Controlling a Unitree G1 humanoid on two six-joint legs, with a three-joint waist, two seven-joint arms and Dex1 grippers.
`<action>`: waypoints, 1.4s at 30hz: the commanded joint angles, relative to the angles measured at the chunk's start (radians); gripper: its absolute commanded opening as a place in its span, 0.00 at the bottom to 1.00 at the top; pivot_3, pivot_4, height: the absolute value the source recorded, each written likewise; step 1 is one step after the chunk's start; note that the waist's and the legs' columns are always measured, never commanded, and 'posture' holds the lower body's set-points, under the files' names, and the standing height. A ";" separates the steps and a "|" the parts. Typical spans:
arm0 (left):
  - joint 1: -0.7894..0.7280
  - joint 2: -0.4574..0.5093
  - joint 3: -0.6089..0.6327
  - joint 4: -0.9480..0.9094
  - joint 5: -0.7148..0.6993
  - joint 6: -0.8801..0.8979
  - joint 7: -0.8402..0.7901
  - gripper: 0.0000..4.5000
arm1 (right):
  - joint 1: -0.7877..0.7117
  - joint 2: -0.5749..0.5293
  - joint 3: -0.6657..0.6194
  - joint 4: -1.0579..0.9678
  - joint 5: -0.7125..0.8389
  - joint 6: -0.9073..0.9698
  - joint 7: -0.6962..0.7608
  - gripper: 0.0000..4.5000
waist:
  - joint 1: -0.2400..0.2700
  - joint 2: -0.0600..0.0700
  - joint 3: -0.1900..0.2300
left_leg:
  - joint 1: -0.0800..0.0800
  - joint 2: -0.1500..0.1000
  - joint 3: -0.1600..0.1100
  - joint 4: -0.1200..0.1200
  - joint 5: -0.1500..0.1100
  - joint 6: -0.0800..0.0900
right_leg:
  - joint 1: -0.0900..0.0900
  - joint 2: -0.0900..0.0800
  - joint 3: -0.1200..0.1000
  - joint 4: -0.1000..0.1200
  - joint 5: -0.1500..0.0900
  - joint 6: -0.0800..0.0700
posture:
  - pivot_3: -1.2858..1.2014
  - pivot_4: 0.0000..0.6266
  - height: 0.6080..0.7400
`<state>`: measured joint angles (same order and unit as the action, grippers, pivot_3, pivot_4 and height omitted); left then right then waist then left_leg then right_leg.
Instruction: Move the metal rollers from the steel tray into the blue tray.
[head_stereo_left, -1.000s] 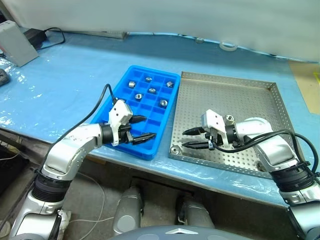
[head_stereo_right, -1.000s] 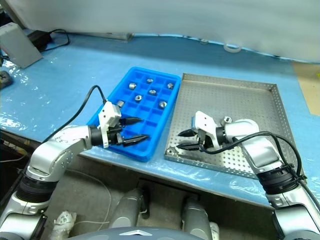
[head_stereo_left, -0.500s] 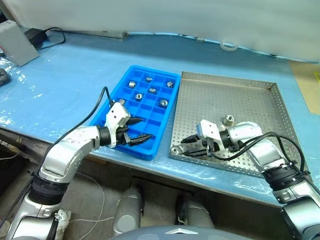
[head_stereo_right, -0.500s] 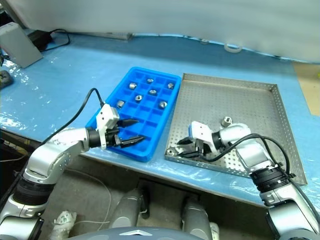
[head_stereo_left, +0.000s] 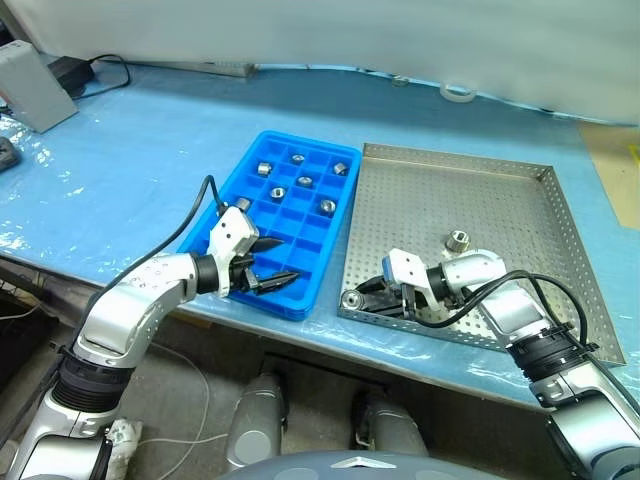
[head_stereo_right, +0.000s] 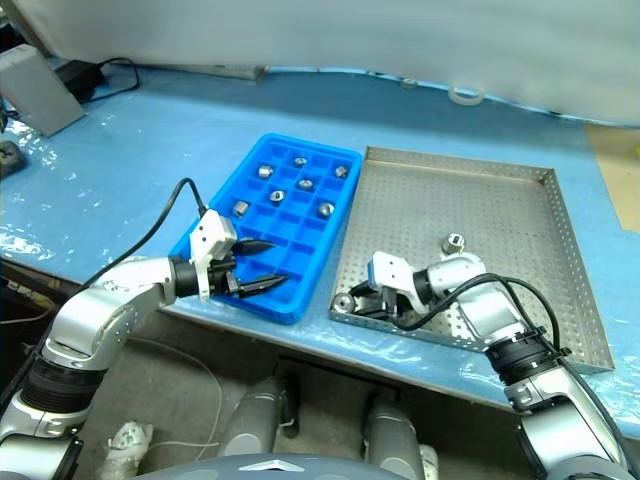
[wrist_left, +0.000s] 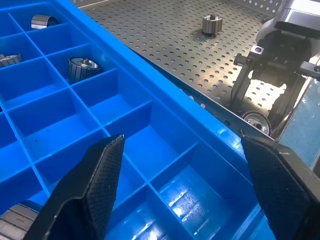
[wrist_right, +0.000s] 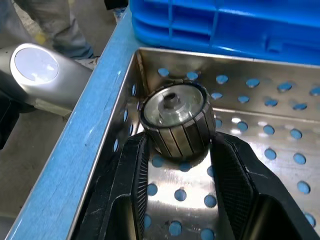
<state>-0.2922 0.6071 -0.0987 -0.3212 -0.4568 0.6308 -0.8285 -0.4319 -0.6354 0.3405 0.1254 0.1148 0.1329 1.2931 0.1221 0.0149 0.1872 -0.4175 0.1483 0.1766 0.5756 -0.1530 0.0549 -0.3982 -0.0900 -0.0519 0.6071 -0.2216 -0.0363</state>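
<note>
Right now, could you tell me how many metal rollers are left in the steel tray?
2: one roller in the steel tray's near corner beside the blue tray, between the right gripper's fingers; the other roller mid-tray.

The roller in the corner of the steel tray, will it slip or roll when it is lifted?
The roller looks solid metal, so probably heavy for its size. Its ribbed side may help the right end effector hold it. If dropped on its side, it would likely roll across the steel tray.
</note>
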 joint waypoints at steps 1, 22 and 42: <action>-0.012 0.009 0.012 -0.011 0.004 -0.015 -0.007 0.88 | -0.014 0.022 0.008 -0.036 0.005 -0.008 0.005 0.45 | 0.000 0.000 0.000 | 0.000 0.000 0.000 0.000 0.000 0.000 | 0.000 0.000 0.000 0.000 0.000 0.000 | 0.57 0.24 1.00; -0.017 -0.008 0.000 0.011 0.028 -0.013 -0.005 0.89 | -0.036 0.040 -0.004 -0.186 0.014 0.188 -0.047 0.98 | -0.024 -0.001 0.000 | 0.000 0.001 0.000 -0.001 0.000 -0.001 | -0.001 0.001 0.000 0.001 -0.001 -0.001 | 0.57 0.24 1.00; -0.028 -0.010 0.009 0.031 0.049 -0.026 -0.007 0.89 | -0.069 0.080 -0.034 0.164 0.008 0.052 -0.040 0.98 | -0.025 -0.001 -0.001 | 0.006 0.001 0.000 0.000 0.000 -0.001 | 0.006 0.001 0.000 0.002 -0.001 -0.002 | 0.57 0.24 1.00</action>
<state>-0.3134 0.5949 -0.1002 -0.2735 -0.4089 0.6278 -0.8338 -0.5014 -0.5583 0.3153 0.2720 0.1192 0.1862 1.2438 0.0972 0.0138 0.1865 -0.4094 0.1494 0.1767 0.5758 -0.1527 0.0540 -0.3902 -0.0893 -0.0523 0.6088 -0.2225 -0.0380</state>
